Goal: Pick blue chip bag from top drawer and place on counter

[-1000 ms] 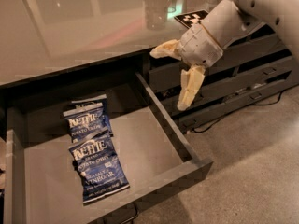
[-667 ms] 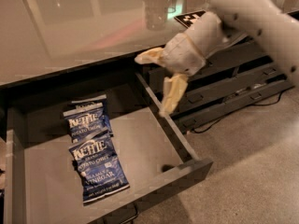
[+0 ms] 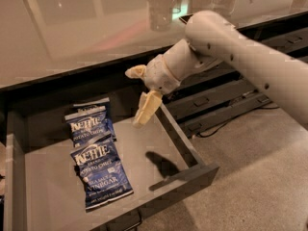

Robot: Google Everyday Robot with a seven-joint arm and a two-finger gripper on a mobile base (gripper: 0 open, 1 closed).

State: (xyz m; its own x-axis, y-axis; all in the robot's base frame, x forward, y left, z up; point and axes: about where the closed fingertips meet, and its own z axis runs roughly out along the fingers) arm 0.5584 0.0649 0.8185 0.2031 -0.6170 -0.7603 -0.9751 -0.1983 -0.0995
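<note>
Blue chip bag point(image 3: 101, 173): lies flat on the drawer floor with its printed face up, below the gripper and off to its picture-left, toward the drawer's front wall; well apart from the fingers.
Bag long axis: runs front to back along the drawer, slightly skewed. The top seam points to the drawer's back and the bottom seam to its front, so the "Kettle" lettering reads upright.
Second bag point(image 3: 88, 125): same dark-blue kind, just behind the first with edges overlapping, lower than the gripper and to its picture-left.
Third bag point(image 3: 104, 103): only a strip shows from under the second bag; it is the bag nearest the gripper.
Top drawer point(image 3: 188, 179): pulled out wide beneath the gripper, all three bags around its middle.
Arm point(image 3: 255, 66): thick pale forearm entering from the picture's right edge, rising leftward to a bend, then sloping down; the wrist point(image 3: 171, 71) ends over the drawer's right wall.
Gripper point(image 3: 141, 90): hangs in the air over the drawer's back right part, beside the counter's front edge.
Fingers point(image 3: 146, 109): spread wide apart, one angled down into the drawer and the other jutting out to picture-left; nothing between them, touching nothing.
Shadow point(image 3: 161, 163): dark patch on the drawer floor below the gripper.
Counter point(image 3: 72, 32): glossy, reflective, behind and above the gripper.
Stacked drawers point(image 3: 216, 97): behind the arm, to the gripper's picture-right.
</note>
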